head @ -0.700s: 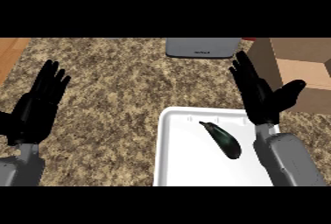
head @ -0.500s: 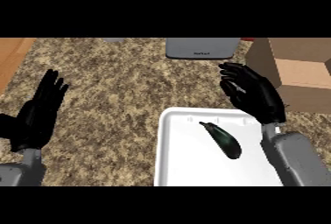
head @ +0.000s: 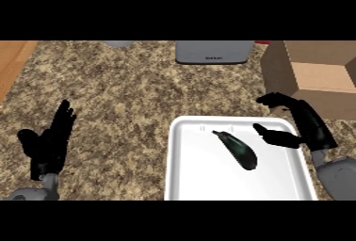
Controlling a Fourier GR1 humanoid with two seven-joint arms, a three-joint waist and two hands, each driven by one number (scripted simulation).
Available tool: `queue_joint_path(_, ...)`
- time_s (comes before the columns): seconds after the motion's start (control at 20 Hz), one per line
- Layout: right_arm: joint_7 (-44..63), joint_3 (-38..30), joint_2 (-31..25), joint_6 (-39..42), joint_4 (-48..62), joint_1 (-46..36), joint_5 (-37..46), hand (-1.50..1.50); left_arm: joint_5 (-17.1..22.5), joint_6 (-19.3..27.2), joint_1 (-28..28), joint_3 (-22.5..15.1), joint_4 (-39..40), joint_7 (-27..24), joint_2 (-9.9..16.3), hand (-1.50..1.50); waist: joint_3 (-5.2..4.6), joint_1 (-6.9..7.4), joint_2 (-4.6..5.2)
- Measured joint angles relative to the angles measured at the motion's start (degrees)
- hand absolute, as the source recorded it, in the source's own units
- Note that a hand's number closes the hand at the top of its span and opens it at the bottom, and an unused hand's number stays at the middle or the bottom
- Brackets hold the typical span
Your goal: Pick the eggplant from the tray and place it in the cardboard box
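Glossy dark eggplant [head: 237, 149] lies mid white tray [head: 201, 188]; right hand [head: 306, 126], fingers curled but grasping nothing, hovers at the tray's right rim, near the cardboard box [head: 314, 77]; left hand [head: 50, 141] rests released on the speckled bench [head: 139, 89].

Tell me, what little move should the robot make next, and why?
Probably the right hand should come down and leftward onto the eggplant. The eggplant lies untouched on the white tray, while that hand hovers at the tray's right edge with curled fingers holding nothing. The open cardboard box waits just beyond. The left hand rests open at the left.
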Motion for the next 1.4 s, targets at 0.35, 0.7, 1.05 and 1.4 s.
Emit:
queue_joint_path(0.35,8.2,0.1,-9.2,8.1,-7.6,0.3,4.8,-1.50,-1.9,0.2,-1.9,-0.1,4.7,-2.2,-1.9,0.00,0.11,0.17,-0.13)
queue_joint_path(0.7,24.9,-0.2,-11.7,22.7,-13.0,-6.4,0.8,-1.50,-3.7,0.9,-2.3,-0.8,5.7,-3.0,-3.9,0.00,0.12,0.81,-0.10)
queue_joint_path(1.05,39.8,4.0,-6.4,33.1,-14.7,-13.0,-0.7,-1.50,-3.6,-0.7,-2.5,0.7,7.4,-4.2,-3.8,0.00,0.15,1.08,-0.07)
queue_joint_path(1.4,46.1,7.8,0.5,36.7,-10.1,-16.0,1.8,-1.50,-4.3,-1.2,-2.9,1.2,7.4,-3.8,-4.5,0.00,0.18,1.17,-0.03)
